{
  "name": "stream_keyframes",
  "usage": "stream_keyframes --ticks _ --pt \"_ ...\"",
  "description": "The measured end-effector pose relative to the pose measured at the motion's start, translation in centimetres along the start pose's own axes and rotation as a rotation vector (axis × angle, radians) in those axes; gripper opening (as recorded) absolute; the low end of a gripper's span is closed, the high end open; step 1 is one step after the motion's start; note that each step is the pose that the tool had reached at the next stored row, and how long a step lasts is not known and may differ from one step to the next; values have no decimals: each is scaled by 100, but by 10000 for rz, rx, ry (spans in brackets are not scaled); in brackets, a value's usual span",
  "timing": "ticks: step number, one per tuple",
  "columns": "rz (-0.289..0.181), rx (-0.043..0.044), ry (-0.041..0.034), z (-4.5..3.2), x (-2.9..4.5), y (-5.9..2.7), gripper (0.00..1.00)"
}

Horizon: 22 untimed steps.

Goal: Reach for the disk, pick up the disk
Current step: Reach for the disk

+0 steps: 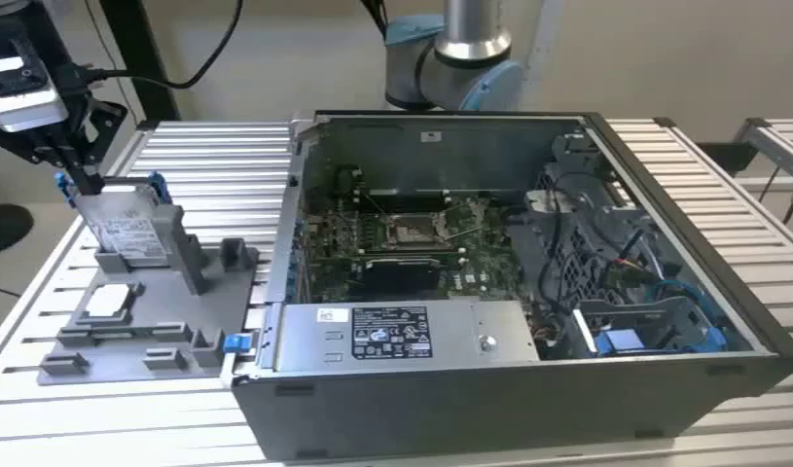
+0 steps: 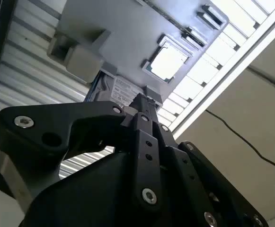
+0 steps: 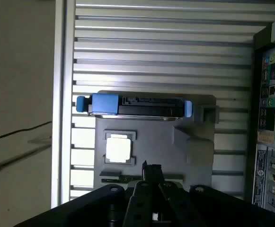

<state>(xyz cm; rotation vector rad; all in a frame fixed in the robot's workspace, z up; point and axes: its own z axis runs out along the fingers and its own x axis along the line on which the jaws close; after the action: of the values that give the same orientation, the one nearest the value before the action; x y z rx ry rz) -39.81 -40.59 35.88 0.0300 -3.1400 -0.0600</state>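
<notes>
The disk (image 1: 127,230) stands on edge in a grey fixture (image 1: 175,326) at the exterior view's left, silver-grey with a white label and a blue bracket round it. My gripper (image 1: 81,179) hangs just above the disk's upper corner, at the blue bracket. In both wrist views its fingers meet at one tip, shut with nothing between them. The first wrist view looks down on the disk's (image 3: 142,105) top edge with blue ends, beyond the gripper (image 3: 151,169). In the second wrist view a strip of the disk's label (image 2: 122,90) shows just past the gripper (image 2: 142,101).
A small square white-topped chip (image 1: 108,300) lies in the same fixture, nearer the front. An open computer case (image 1: 500,292) with its board and cables stands at the exterior view's right on the slatted metal table (image 1: 214,156). The arm's base (image 1: 449,58) rises behind the case.
</notes>
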Motion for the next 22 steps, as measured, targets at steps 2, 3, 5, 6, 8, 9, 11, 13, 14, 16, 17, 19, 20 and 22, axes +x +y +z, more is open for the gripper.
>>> stream_keyframes --ticks 2,3,5,6,8,9,11,13,14,16,17,19,20,22 --pt "0 0 0 0 0 0 0" --pt "0 0 -1 0 0 0 0" --pt "0 0 0 0 0 0 0" --pt "0 0 0 0 0 0 0" --pt "0 0 0 0 0 0 0" --pt "0 0 0 0 0 0 0" --pt "0 0 0 0 0 0 0" --pt "0 0 0 0 0 1 0" --pt "1 1 1 0 0 7 0" --pt "0 1 0 2 -1 46 0" --pt "0 0 0 4 -1 89 0" --pt "1 0 -1 11 -3 178 0" --pt "-1 0 0 14 -4 226 0" --pt "1 0 -1 23 -6 317 0"
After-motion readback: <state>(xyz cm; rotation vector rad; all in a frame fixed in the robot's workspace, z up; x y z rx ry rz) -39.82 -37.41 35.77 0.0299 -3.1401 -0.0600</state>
